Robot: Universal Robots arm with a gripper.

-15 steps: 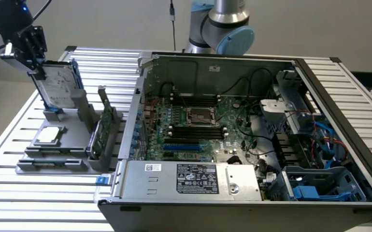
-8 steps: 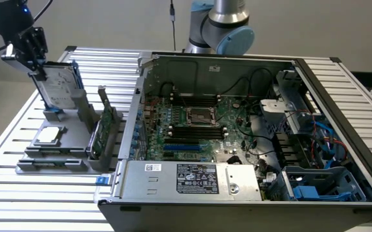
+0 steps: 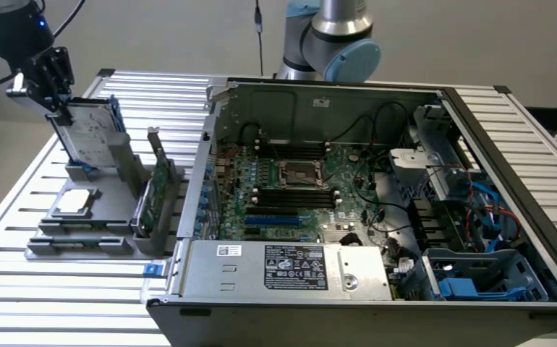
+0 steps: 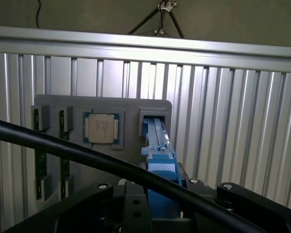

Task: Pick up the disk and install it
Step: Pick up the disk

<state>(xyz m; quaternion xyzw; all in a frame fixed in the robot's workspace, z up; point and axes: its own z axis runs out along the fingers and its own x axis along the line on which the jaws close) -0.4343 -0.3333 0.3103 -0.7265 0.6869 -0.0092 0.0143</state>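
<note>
Disk [image 3: 90, 137] stands on edge at one end of a grey holder [image 3: 105, 220] on the slatted table [image 3: 47, 289], at the exterior view's left and well apart from the open computer case [image 3: 336, 108]. The arm's gripper [image 3: 61, 101] is clamped on the upper end of the disk. From the wrist, the disk's blue carrier rail [image 4: 159, 160] runs from between the jaws down to the holder's slot [image 4: 155, 119]; whether the lower end has cleared that slot cannot be told. A square silver chip [image 3: 74, 202] lies flat in its pocket just beside the slot, and a green circuit card [image 3: 151, 195] stands upright at the holder's far side, towards the case. The step in hand looks to be setting the disk down into its holder. Doing this well likely means pushing straight down along the line of the slot, with the disk kept upright so the blue rails do not bind against the slot walls. The grip should sit square on the carrier so the disk cannot twist. Any sideways drift risks dragging the holder along or brushing the chip. A black cable [image 4: 63, 148] crossing in front of the wrist camera probably needs slack.
</note>
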